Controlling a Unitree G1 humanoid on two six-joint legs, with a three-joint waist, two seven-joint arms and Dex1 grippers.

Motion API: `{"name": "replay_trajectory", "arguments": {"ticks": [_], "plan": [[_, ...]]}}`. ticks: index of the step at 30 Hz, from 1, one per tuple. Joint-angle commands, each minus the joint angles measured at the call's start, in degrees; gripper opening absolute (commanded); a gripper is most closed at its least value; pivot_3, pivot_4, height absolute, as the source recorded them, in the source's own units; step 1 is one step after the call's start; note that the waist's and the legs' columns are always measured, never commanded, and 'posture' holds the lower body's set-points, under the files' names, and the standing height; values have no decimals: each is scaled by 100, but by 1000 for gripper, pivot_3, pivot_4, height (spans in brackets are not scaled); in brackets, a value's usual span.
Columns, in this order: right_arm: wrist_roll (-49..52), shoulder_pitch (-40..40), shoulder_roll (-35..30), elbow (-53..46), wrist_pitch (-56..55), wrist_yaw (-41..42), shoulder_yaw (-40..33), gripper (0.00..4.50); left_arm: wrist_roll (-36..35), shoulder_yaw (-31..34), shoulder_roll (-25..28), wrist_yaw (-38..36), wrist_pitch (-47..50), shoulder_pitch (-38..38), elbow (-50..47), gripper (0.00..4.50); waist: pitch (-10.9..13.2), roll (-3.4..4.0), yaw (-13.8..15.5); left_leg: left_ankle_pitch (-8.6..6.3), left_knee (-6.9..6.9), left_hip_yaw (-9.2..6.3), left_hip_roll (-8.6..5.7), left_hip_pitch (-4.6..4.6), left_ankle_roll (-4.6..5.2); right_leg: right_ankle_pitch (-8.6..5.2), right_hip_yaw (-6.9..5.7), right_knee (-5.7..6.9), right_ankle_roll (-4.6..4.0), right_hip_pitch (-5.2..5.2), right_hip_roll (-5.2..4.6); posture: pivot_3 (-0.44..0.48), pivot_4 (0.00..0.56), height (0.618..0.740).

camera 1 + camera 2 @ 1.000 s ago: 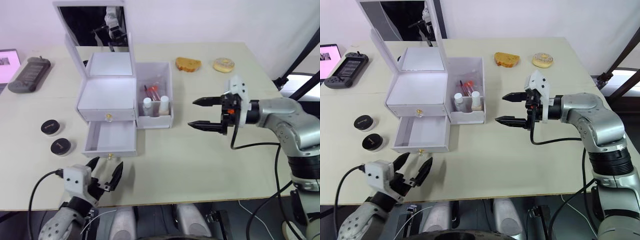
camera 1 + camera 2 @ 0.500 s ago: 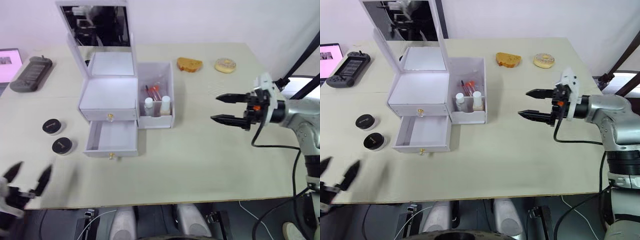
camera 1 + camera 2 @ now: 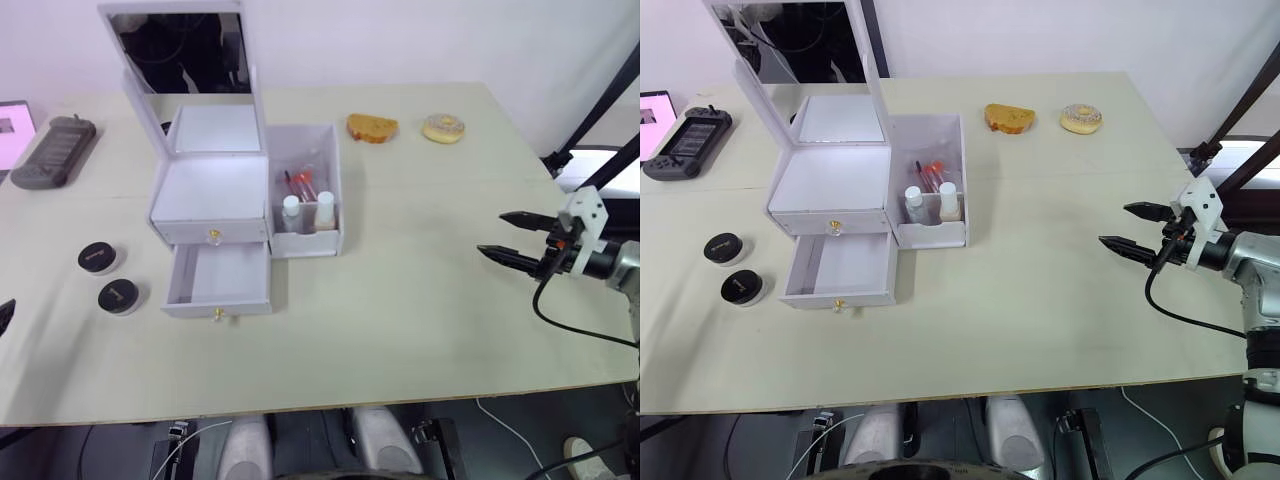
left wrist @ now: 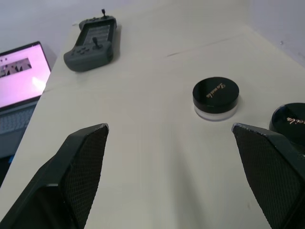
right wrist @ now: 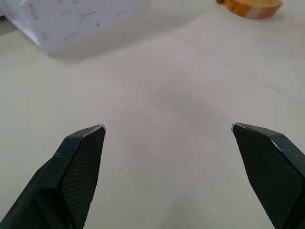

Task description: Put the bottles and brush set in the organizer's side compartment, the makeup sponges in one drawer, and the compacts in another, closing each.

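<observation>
**Organizer stock check: side compartment filled, compacts outstanding**

Landmark: the white organizer [image 3: 830, 215], sitting on the worktop [image 3: 1020, 300].

1. Left hand [image 4: 176, 176]: hovering over the worktop edge well to the left of the organizer and nearer than it, fingers spread wide, carrying nothing, pointing toward the compacts.
2. Right hand [image 3: 1137, 228]: hanging above the worktop well to the right of the organizer, fingers spread, carrying nothing.
3. Lower drawer [image 3: 838, 271]: standing pulled out from the organizer's front, appearing empty.
4. Two compacts [image 3: 739, 288], black-lidded: lying on the worktop just left of the organizer, beside the open drawer, one behind the other.
5. Upper drawer [image 3: 828, 223]: sitting pushed in; contents not showing. No makeup sponges are lying loose, so it is probably holding them.
6. Side compartment [image 3: 930, 190]: adjoining the organizer's right side, holding two white-capped bottles [image 3: 930, 203] at its front and what looks like the brush set [image 3: 928, 172] behind them.
7. Lid with mirror [image 3: 800, 45]: standing raised at the organizer's back.
8. Game controller [image 3: 687, 129]: lying far left, behind the organizer's front line.
9. Bread slice [image 3: 1010, 117] and doughnut [image 3: 1081, 119]: lying beyond and right of the organizer.

Progress judgement: the compartment step is looking complete; the compacts are awaiting loading and the lower drawer awaiting closing.
</observation>
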Motion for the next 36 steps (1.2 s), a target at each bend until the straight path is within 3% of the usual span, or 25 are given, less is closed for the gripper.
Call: {"name": "replay_trajectory", "arguments": {"ticks": [1, 11, 15, 18, 22, 26, 32, 36], "plan": [[95, -114, 50, -199, -37, -80, -193, 4500, 178, 87, 112, -78, -178, -19, 68, 4390, 0, -1, -1, 0, 0, 0, 0, 0, 0, 0, 0, 0, 0, 0, 0, 0, 150, 740], [80, -401, 25, -413, 163, 91, -8, 4500, 470, 180, 104, -221, -313, 140, -88, 4390, 0, -1, 33, 0, 1, 2, 1, 0, 0, 0, 1, 3, 1, 0, 0, 0, 150, 740], [341, -695, 109, -1051, 742, 410, 283, 4500, 127, 342, -44, -405, 64, 485, -893, 4390, 0, 0, 27, 0, -1, 6, 3, 0, 0, 0, 5, 2, 1, -2, 0, 0, 150, 740], [484, -941, 97, -1608, 1351, 722, 665, 4500, -478, 287, -391, -283, 1002, 954, -2216, 4390, 1, 1, 29, 0, 1, 6, 5, 2, -1, 1, 7, 8, 0, -2, -1, 0, 150, 740], [733, -1276, 183, -2324, 2024, 884, 1000, 4500, -792, 310, -764, 89, 1682, 1351, -3484, 4390, 1, -1, 44, 0, 0, 12, 5, 3, 0, -1, 11, 3, 2, -2, -3, 0, 150, 740], [1005, -1752, 432, -3013, 2488, 883, 1285, 4500, -626, 173, -1071, 658, 2045, 1472, -4248, 4390, 4, 3, 48, 0, 3, 11, 5, 3, 0, 0, 11, 6, 2, -4, 0, 0, 150, 740], [969, -2325, 702, -3381, 3001, 577, 1626, 4500, -350, -275, -1497, 1415, 2460, 1502, -4956, 4390, 2, 0, 50, 0, 8, 11, 4, 2, -1, 0, 13, 0, 1, 0, 2, 0, 150, 740], [761, -2722, 782, -3152, 3223, 280, 1782, 4500, -405, -340, -1404, 2153, 3484, 1451, -5084, 4390, 1, -4, 48, 0, 8, 10, 4, 1, -1, 0, 13, 4, 1, -3, 3, 0, 150, 740]]}}
